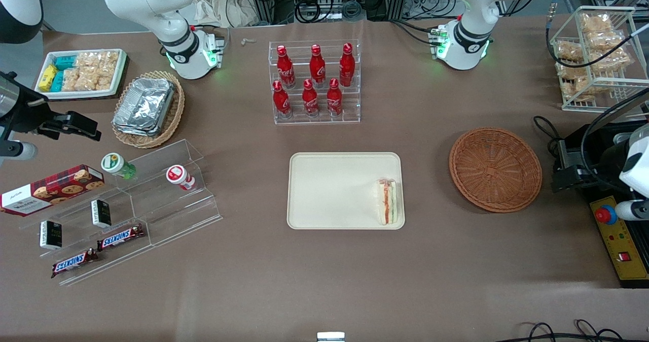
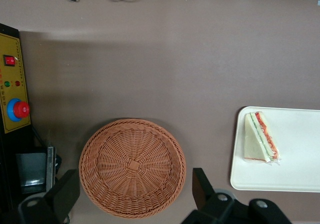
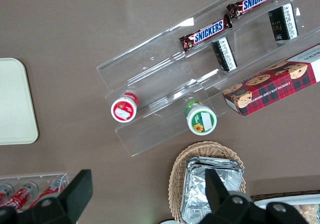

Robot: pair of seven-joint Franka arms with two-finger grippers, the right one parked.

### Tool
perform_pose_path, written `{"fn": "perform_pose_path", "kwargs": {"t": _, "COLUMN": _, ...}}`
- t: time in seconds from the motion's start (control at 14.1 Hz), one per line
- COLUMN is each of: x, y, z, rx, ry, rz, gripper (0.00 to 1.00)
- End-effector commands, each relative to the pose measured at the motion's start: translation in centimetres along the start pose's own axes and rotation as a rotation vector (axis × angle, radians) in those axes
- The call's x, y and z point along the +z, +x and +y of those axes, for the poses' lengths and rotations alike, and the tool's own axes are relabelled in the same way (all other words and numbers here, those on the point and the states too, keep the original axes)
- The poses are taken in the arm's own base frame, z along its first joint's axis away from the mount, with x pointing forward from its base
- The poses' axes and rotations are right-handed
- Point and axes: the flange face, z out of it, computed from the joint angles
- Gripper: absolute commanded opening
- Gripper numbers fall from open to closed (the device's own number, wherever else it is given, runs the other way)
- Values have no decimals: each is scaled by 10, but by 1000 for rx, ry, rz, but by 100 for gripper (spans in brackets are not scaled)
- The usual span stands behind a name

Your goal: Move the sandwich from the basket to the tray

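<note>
Sandwich (image 1: 387,201) placement looks not yet begun: the clear-wrapped wedge lies on the beige tray (image 1: 329,190), close against the rim at the end nearest the round wicker basket (image 1: 495,169), and the basket is empty. The end effector (image 2: 135,194) hangs above the basket with its fingers (image 2: 201,185) spread wide and nothing between them, well clear of the brown bench (image 1: 324,281). Judged from this, the transfer step is still to be done, and the next move calls for the left arm to go from above the basket to the sandwich.
</note>
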Motion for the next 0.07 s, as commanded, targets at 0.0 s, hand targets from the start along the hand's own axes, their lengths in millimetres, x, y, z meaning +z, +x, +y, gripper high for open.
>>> {"fn": "perform_pose_path", "kwargs": {"t": 0.0, "x": 1, "y": -1, "z": 2, "rx": -14, "ry": 17, "rz": -10, "gripper": 100}}
